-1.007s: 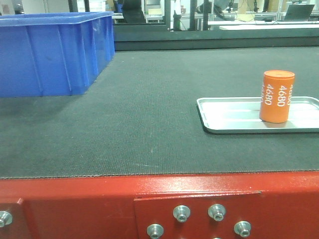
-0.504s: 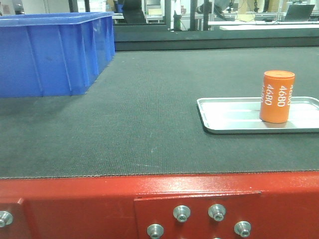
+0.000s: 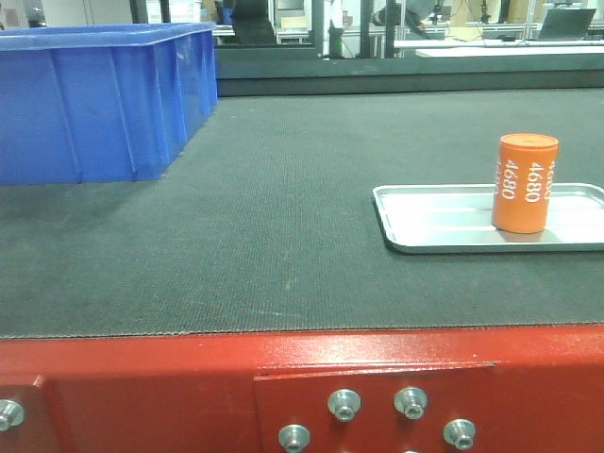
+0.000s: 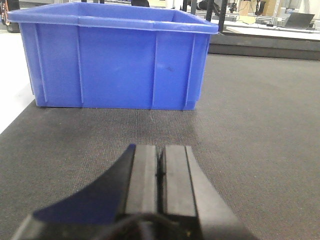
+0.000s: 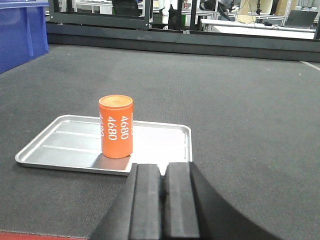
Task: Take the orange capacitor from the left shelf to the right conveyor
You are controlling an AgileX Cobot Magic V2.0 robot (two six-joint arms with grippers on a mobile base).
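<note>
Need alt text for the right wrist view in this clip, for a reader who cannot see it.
An orange capacitor printed "4680" stands upright in a shallow silver tray on the dark grey conveyor belt. The right end effector, its black fingers closed and empty, sits in the foreground just short of the tray. A blue bin shows at far left.

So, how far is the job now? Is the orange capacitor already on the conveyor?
Mostly done, it seems. The orange capacitor stands upright in the silver tray, which lies on the right conveyor; no shelf is in view. Nothing is in hand: the left gripper and the right gripper are both shut and empty. Little looks left, unless it must sit on the belt itself.
</note>
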